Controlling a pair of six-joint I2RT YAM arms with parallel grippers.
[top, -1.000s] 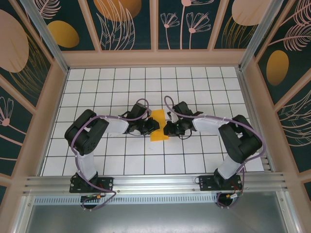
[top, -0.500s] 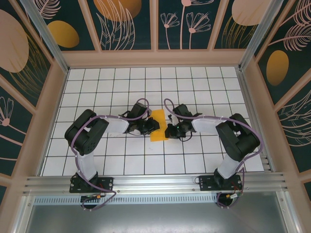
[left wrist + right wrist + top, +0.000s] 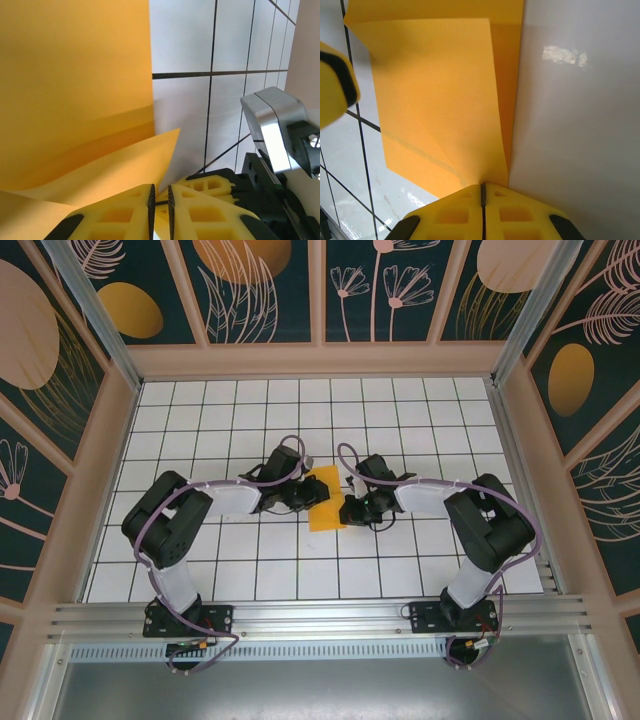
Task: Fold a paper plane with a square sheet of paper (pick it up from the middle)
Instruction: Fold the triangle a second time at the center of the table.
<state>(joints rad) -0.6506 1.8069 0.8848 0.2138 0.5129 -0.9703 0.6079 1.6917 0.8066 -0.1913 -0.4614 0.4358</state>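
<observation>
The square sheet of paper, orange-yellow and folded into a narrower strip, lies on the white grid floor between my two grippers. My left gripper reaches over its left edge. In the left wrist view the paper has a raised flap that runs down behind my left gripper, whose jaws stand a narrow slit apart with nothing seen between them. My right gripper is at the paper's right edge. In the right wrist view the right gripper is shut, pinching the edge of the creased paper.
The white grid floor is walled by dark floral panels and wooden frames. In the left wrist view the right gripper's yellow finger sits just beyond my left fingertips. A left fingertip shows in the right wrist view.
My left arm has risen a little, keeping its gripper over the paper's left edge. Its jaws have narrowed a little. The right gripper has stayed shut on the paper.
</observation>
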